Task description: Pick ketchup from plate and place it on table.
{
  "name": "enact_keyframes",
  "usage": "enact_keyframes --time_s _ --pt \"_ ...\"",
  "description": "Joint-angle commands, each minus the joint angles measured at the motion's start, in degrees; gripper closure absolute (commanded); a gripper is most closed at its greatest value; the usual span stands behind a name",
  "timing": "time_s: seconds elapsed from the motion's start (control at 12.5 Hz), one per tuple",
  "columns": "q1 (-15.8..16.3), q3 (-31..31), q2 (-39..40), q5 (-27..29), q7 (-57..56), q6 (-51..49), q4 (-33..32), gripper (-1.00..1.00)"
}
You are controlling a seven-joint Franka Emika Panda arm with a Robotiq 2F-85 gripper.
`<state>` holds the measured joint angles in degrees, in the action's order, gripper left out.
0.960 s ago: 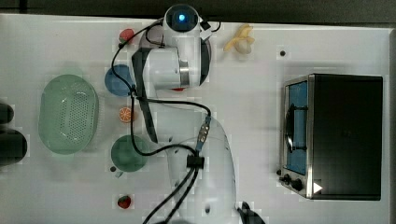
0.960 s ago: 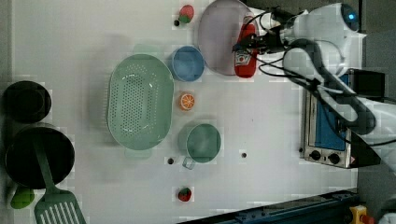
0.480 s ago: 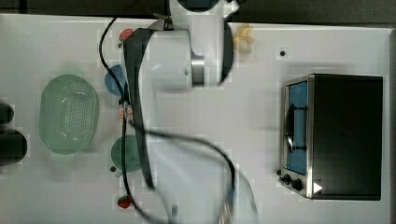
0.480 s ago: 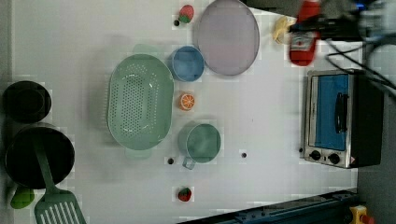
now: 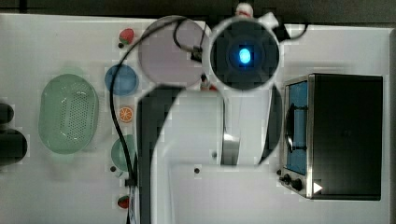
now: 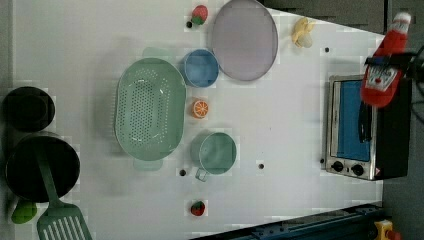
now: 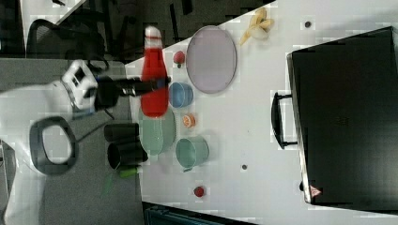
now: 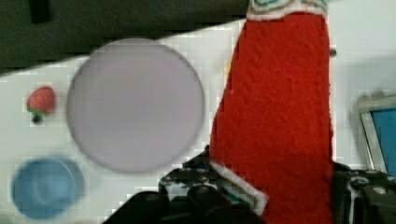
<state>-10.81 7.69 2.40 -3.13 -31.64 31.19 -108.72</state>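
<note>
The ketchup point(image 6: 382, 75), a red bottle with a white label and cap, hangs in the air with my gripper point(image 6: 386, 61) shut on its middle. In the left view it appears in front of the toaster oven, far to the right of the plate point(image 6: 244, 40). The right view shows the ketchup point(image 7: 154, 79) upright in the gripper point(image 7: 154, 85), high above the table point(image 7: 253, 126). In the wrist view the ketchup point(image 8: 280, 116) stands between the dark fingers point(image 8: 205, 198), and the bare lilac-grey plate point(image 8: 135, 105) lies beside it below.
A toaster oven point(image 6: 367, 130) stands at the left view's right, a banana point(image 6: 302, 32) near the plate. A blue bowl point(image 6: 201, 67), green colander point(image 6: 149, 109), orange slice point(image 6: 201, 108), green cup point(image 6: 215, 152), two strawberries point(image 6: 199, 14) point(image 6: 197, 207) and black pots point(image 6: 40, 165) lie leftward.
The ketchup, held at the plate's right edge a second ago, has been carried up and to the left view's right, now in front of the oven. The plate is bare.
</note>
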Motion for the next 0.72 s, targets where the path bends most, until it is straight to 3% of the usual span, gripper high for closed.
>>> enact_keyframes --time_s 0.08,0.4,0.72 --pt "-0.1 0.0 -0.3 0.6 -1.6 -0.6 -10.3 -0.18" --pt "-0.1 -1.1 -1.5 0.9 -1.6 8.7 -20.3 -0.18" --pt "-0.1 -1.1 2.3 0.9 -1.6 16.9 -27.0 -0.18"
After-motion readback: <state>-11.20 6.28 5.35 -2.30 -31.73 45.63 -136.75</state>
